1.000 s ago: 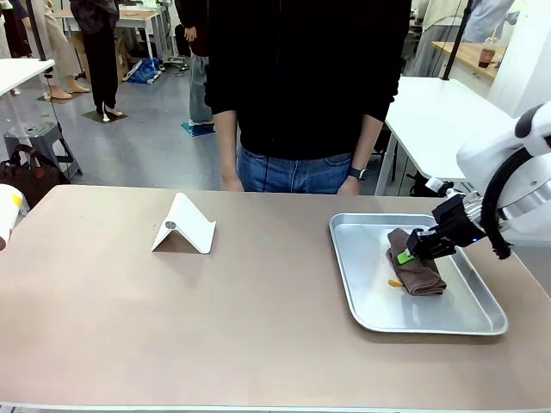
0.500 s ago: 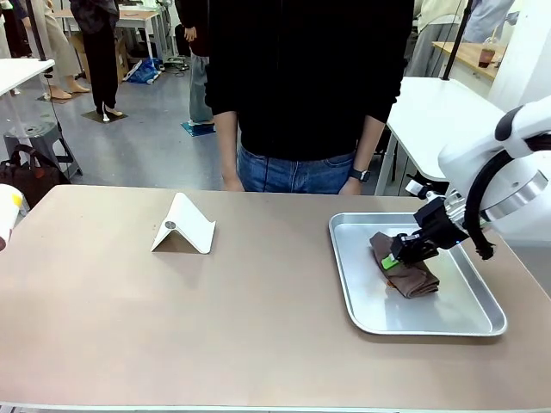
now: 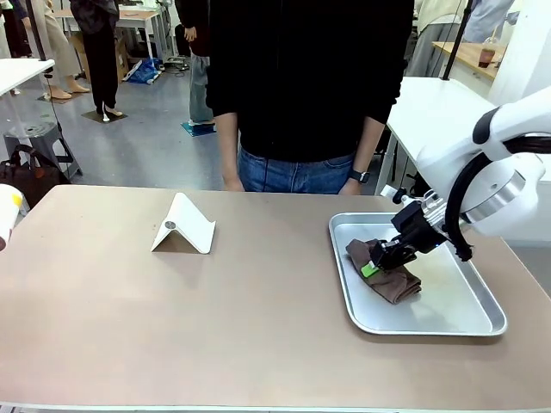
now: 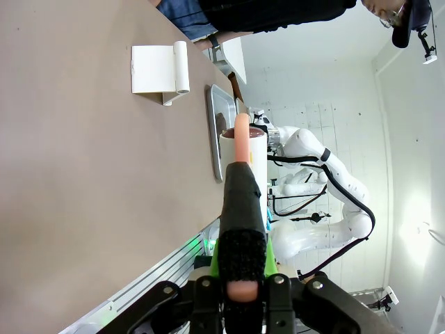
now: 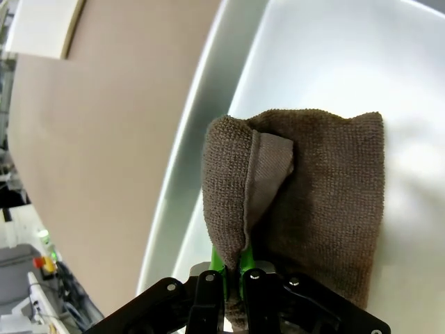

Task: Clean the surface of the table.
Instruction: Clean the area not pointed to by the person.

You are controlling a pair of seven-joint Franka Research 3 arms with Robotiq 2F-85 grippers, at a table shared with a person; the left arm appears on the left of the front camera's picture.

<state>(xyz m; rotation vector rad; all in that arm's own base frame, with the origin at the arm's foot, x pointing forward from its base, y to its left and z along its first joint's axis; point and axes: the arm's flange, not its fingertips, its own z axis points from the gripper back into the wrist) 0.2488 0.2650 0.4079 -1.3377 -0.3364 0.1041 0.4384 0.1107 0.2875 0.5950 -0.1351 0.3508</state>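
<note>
The table (image 3: 258,318) has a broad matte taupe top. On its right part lies a silver tray (image 3: 482,314) with a folded brown cloth (image 3: 394,284) in the left half. My right gripper (image 3: 372,268) is shut on the cloth's edge. In the right wrist view the cloth (image 5: 320,181) lies flat on the tray (image 5: 334,56), with a fold pinched in my right gripper (image 5: 233,268). My left gripper (image 4: 241,174) is shut on a white container (image 4: 256,156) with a peach-coloured piece, held over the table (image 4: 83,181). That container (image 3: 5,215) pokes in at the front view's left edge.
A white folded stand (image 3: 183,225) sits on the far left-middle of the table, also seen as the stand (image 4: 156,69) in the left wrist view. A person in a black top stands at the far edge, hands (image 3: 231,182) down. White tables stand behind on the right.
My right gripper has dragged the brown cloth leftward across the tray, from its middle to its left half. The left arm and the white stand have not moved.
</note>
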